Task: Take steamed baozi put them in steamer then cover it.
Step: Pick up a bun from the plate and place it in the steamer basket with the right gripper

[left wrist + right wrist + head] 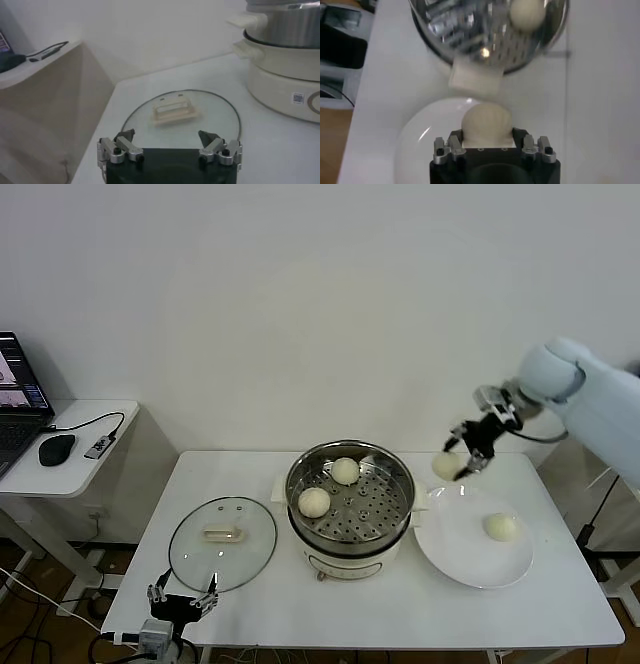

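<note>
Two smooth cream baozi (329,486) sit in the steamer (349,496); right gripper (462,455) clasps a third (445,466).

No text here can be read.

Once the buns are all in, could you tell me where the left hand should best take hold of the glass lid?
Probably by the cream handle at the centre of the lid, coming from above: the lid lies flat on the table, so only that raised block offers opposing sides.
</note>
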{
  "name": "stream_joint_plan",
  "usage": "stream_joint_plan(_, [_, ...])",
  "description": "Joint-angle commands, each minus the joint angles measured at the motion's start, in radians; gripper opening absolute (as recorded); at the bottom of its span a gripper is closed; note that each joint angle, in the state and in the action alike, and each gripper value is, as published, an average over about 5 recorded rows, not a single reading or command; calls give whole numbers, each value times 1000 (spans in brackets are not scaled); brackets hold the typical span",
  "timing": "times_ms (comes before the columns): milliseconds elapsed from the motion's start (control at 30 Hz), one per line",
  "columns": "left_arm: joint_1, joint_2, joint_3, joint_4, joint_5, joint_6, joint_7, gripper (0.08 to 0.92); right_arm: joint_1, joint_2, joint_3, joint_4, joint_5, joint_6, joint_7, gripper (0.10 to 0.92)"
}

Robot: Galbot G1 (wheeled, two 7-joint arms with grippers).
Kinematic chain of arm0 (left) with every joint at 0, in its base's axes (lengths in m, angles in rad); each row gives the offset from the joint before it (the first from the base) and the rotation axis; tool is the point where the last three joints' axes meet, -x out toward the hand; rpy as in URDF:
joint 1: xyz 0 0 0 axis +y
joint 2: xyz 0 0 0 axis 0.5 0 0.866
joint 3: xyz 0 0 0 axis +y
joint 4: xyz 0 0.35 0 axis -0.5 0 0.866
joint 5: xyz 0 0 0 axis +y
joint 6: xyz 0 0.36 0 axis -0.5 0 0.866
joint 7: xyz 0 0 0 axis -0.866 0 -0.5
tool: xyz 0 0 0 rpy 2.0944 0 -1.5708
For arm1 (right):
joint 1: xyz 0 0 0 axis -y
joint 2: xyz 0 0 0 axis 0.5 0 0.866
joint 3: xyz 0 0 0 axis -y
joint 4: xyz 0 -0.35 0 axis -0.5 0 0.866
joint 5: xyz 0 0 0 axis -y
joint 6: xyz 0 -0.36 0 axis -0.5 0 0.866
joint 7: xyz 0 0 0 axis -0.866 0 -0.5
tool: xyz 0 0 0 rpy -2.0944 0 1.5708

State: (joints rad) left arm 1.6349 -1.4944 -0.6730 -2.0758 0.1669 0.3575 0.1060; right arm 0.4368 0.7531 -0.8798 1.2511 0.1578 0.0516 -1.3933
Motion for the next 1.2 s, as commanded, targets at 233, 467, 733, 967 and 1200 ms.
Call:
stream_joint_plan(233, [40,-21,-20,-79,10,-2,-3,823,82,225,-100,56,-125,529,-15,616])
stream_joint_plan(467, [40,-22,-26,-81,7,-1,-5,823,47,269,-161,139,-299,614,49,617])
stream_joint_plan(733, [36,-25,-25,-89,4,1,1,823,-19,306,-181,222,-415,645,73,619])
stream_joint_plan(967, [34,-21,-26,-84,0,2,2,823,-63,312,-201,238,-447,645,105,619])
stream_joint_plan(1200, [33,-23,-23,-77,0,1,1,823,-102,342,-186,202,-511,651,173,618])
